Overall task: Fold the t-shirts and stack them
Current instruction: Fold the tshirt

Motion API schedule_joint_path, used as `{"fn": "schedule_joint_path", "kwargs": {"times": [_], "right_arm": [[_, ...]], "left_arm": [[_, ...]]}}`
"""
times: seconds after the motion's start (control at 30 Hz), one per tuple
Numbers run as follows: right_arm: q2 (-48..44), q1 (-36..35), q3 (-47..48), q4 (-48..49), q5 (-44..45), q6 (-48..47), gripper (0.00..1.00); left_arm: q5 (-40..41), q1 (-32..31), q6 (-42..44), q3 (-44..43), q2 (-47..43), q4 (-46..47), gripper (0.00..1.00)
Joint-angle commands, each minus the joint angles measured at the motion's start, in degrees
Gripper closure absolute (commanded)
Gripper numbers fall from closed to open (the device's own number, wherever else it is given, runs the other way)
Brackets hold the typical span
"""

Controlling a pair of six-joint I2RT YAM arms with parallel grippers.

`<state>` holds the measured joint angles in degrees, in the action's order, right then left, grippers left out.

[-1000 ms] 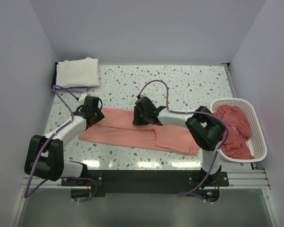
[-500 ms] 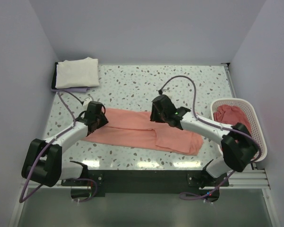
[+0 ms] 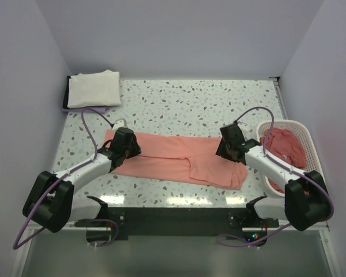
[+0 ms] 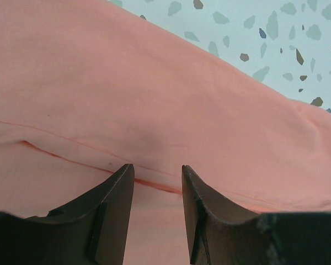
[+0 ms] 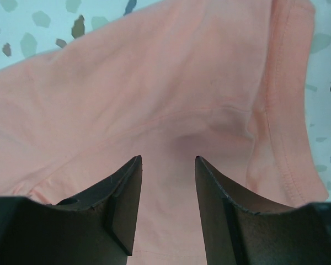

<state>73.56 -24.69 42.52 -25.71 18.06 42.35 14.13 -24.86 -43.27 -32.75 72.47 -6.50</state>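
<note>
A salmon-pink t-shirt [image 3: 173,156] lies folded into a long band across the middle of the table. My left gripper [image 3: 126,145] is open over its left end; in the left wrist view the fingertips [image 4: 157,168] straddle a seam of the pink cloth [image 4: 154,94], holding nothing. My right gripper [image 3: 229,144] is open over the shirt's right end; the right wrist view shows its tips [image 5: 168,160] just above the pink cloth [image 5: 171,88] near a hemmed edge. A folded cream-white t-shirt [image 3: 93,88] lies at the far left corner. Darker pink-red shirts [image 3: 285,156] fill the basket.
The white lattice basket [image 3: 315,167] stands at the right edge of the table. The speckled tabletop [image 3: 202,104] shows behind the pink shirt. Grey walls close in the left, back and right sides.
My right gripper has swept from the shirt's middle to its right end. My left gripper has shifted a little right and nearer. The pink shirt lies much as it did before.
</note>
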Motion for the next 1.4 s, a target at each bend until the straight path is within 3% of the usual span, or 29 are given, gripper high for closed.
{"fn": "schedule_joint_path", "kwargs": {"times": [0.0, 0.3, 0.5, 0.8, 0.9, 1.1, 1.23, 1.37], "right_arm": [[-0.70, -0.10, -2.53, 1.10, -1.36, 2.65, 0.53], [10.45, 0.78, -1.75, 6.11, -3.47, 3.53, 0.53], [21.33, 3.68, 5.63, 7.70, -4.88, 1.43, 0.54], [42.35, 6.76, 36.37, -2.56, -7.25, -6.83, 0.54], [52.10, 6.76, 55.13, -8.70, -8.04, -10.52, 0.54], [70.12, 6.76, 80.56, -16.29, -11.64, -16.41, 0.53], [75.06, 6.76, 89.11, -15.51, -15.68, -19.05, 0.51], [76.03, 6.84, 94.75, -15.50, -14.30, -21.16, 0.45]], "left_arm": [[1.25, -0.71, 1.52, 1.90, -0.57, 2.81, 0.55], [1.42, -2.03, -0.86, 6.91, -0.57, 3.51, 0.59], [1.25, -2.56, -2.00, 8.32, -0.75, 2.55, 0.62], [-2.96, -6.33, -8.93, 11.13, -2.16, 0.79, 0.67], [-3.41, -12.90, -12.53, 10.78, -1.63, 0.79, 0.67], [-3.14, -25.47, -18.69, 5.34, 4.78, 2.19, 0.67], [-3.32, -29.62, -18.44, -1.51, 10.93, 2.72, 0.66], [-4.46, -30.07, -14.15, -9.42, 13.84, 2.03, 0.62]]}}
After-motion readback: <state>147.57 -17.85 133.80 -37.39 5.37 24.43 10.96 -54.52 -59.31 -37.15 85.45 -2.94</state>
